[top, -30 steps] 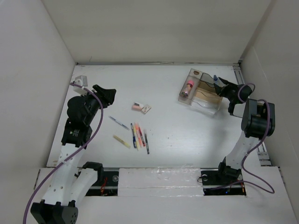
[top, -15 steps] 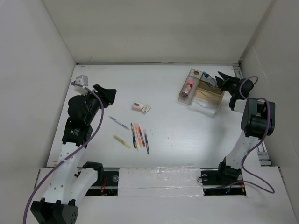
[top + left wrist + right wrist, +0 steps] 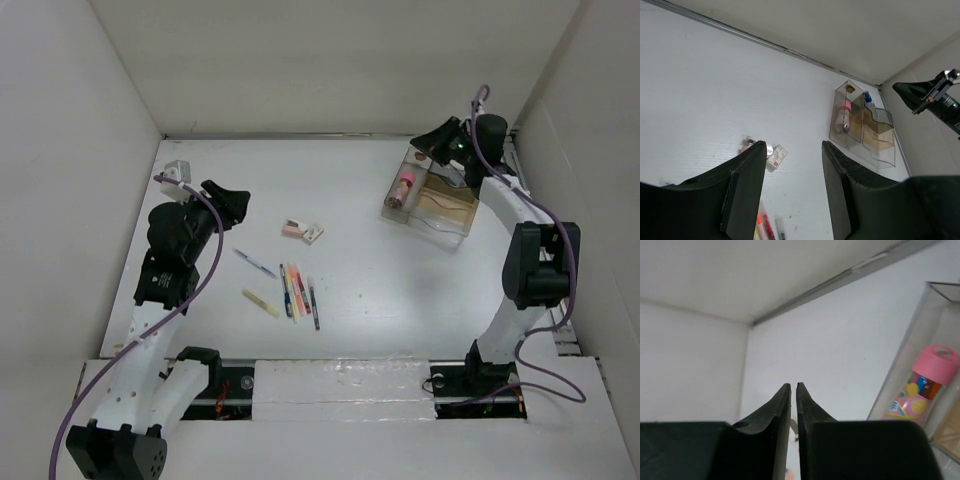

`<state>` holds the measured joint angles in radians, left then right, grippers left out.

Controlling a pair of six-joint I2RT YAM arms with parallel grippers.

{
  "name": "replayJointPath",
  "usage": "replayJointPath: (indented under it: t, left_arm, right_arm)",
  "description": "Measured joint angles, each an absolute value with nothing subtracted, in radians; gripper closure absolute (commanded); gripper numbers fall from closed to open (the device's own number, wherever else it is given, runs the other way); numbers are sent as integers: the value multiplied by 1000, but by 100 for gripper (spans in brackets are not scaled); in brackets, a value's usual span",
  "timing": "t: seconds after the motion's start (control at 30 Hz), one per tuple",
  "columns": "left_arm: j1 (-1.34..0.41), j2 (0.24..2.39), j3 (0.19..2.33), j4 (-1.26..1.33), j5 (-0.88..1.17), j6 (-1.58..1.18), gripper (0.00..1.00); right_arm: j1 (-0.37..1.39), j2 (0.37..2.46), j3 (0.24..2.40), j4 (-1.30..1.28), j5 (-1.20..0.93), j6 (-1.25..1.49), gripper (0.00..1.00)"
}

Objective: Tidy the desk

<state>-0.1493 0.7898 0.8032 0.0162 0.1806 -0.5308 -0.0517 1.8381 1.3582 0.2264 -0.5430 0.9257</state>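
1. Desk (image 3: pixel 380 280), top view: white tabletop under both arms, w/ white wall panels around it. Clear tray (image 3: pixel 447 232) sits on it at far right, set at an angle. Pink-capped tube (image 3: pixel 404 188) lies in tray's left compartment.
2. Top view, R gripper (image 3: pixel 420 142): over tray's far corner, w/ its arm running along tray's right side.
3. Top view, L gripper (image 3: pixel 238 198): well apart from tray, to its left, fingers pointing toward tray's side of desk.
4. Top view, loose items: two small blocks (image 3: pixel 303 232) lie btwn L gripper and tray. Pen cluster (image 3: pixel 298 292) lies left of tray and nearer arm bases. Single blue pen (image 3: pixel 255 264) and pale yellow stick (image 3: pixel 261 303) lie just beyond cluster, further from tray.
5. L wrist view: L jaws spread wide, nothing btwn them, i.e. released. Tray shows past the right-hand finger. Blue-capped item (image 3: pixel 867 97) stands in tray's far section. R gripper hangs raised, over tray's far corner.
6. R wrist view: R jaws nearly touching, hairline gap only, nothing gripped. Tray wall and tube show right of fingers, w/ bare desk beyond.
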Motion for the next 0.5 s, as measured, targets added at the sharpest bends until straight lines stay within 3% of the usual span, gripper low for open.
replayJointPath:
  t: [0.03,0.13,0.27,0.37,0.5]
  left_arm:
    - [-149,794,803,16,181,-531,56]
    - [-149,799,803,15,180,-530,56]
    - [-149,798,803,13,178,-530,56]
    - [-149,797,803,9,175,-529,56]
    - [-149,797,803,9,175,-529,57]
  right_arm:
    - [-16,1819,1386,182,-536,842,80]
    - [112,1789,1486,64,-497,625,53]
    - [302,1807,1558,-34,-420,421,32]
    - [420,1858,1588,-121,-308,276,24]
    - [606,1987,1614,-212,-170,162,22]
